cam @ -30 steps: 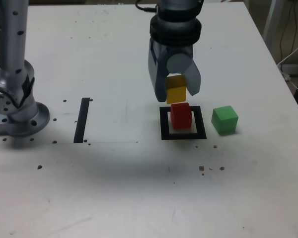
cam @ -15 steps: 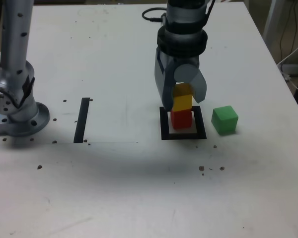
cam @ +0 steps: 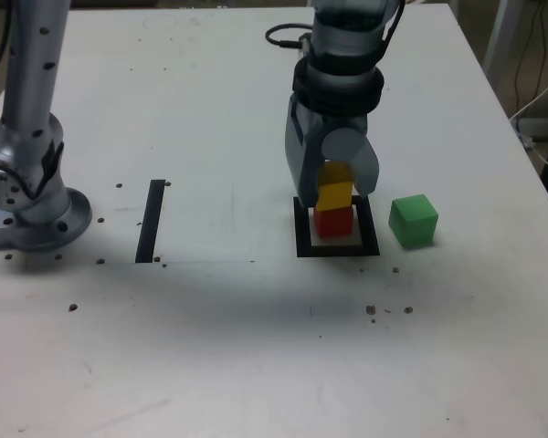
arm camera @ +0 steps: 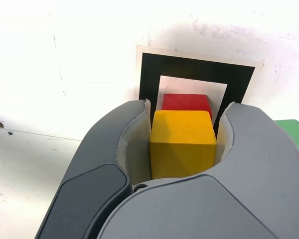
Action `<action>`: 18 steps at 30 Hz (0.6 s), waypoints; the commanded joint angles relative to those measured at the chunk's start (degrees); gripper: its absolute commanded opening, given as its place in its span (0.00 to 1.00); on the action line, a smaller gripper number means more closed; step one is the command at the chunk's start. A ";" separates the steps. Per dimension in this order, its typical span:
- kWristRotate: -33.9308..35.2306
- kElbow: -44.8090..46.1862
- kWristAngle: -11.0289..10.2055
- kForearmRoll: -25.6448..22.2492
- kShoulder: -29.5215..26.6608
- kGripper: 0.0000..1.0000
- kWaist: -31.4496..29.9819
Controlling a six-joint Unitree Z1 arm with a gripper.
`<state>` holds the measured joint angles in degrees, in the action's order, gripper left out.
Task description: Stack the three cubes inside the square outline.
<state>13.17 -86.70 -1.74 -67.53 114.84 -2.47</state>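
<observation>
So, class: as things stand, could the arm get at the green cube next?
Probably yes, but not at once. The green cube stands alone beside the square outline, nothing over it. The tool is shut on the yellow cube, set on the red cube; it must let go first.

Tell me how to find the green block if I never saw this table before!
Look at the white table and find the black square outline under the gripper. Just outside it, on the exterior view's right, sits the green cube alone on the bare table. The red cube and yellow cube are stacked inside the outline; the green one stands by itself, untouched.
</observation>
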 commanded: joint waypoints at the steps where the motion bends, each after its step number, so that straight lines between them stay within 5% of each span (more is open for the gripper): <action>1: 0.11 -0.08 -0.05 0.04 0.12 0.50 -0.01; 18: 0.02 0.47 0.02 0.86 -1.73 0.99 0.10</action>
<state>13.16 -86.17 -1.76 -66.21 114.14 -2.46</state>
